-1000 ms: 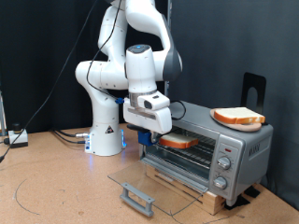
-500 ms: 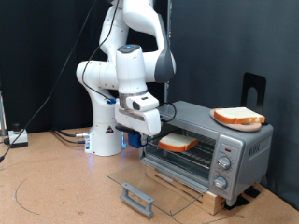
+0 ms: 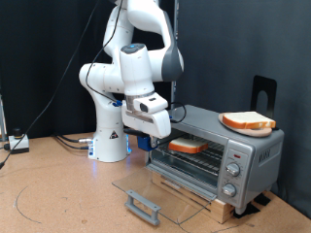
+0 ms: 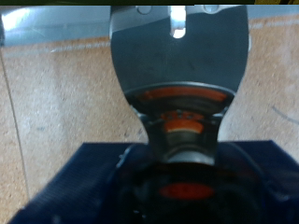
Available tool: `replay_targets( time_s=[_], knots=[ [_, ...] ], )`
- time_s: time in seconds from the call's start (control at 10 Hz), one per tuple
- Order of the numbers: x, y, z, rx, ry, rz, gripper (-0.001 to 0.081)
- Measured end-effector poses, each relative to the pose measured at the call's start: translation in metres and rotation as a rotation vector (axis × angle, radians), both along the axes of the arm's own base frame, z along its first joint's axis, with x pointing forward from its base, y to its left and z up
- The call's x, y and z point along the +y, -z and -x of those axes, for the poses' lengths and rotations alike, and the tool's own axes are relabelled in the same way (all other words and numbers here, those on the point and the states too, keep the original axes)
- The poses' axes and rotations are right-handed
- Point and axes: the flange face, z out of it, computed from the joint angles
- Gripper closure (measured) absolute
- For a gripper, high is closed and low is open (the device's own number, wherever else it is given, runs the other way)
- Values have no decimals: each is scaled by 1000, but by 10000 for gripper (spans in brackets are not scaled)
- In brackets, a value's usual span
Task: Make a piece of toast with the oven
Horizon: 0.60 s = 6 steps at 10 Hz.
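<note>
The silver oven (image 3: 248,153) stands at the exterior view's right with its glass door (image 3: 165,186) folded down flat. My gripper (image 3: 166,140) is at the left end of the oven's opening, shut on a metal spatula near the piece of toast (image 3: 189,147). The slice is level and reaches into the opening, just above the wire rack. The wrist view is blurred; the spatula (image 4: 182,121) shows close in front of the hand.
A second, near-identical bread slice (image 3: 247,121) lies on top of the oven. The door's grey bar handle (image 3: 143,206) sticks out over the table. Two knobs (image 3: 231,175) are on the oven's right side. A black stand (image 3: 263,92) rises behind the oven. Cables (image 3: 58,141) lie by the robot base.
The gripper drew back to the left with the toast, then moved right again, so the slice now sits about as far into the oven opening as before.
</note>
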Motion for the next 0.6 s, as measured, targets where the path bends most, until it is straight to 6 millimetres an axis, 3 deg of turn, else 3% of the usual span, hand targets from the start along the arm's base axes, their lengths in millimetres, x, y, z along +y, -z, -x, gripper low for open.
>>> replay_targets(
  time_s=[0.4,0.6],
  knots=[
    [17,-1,-3,6,6,-13,410],
    [14,-2,-4,14,32,-2,410]
  ],
)
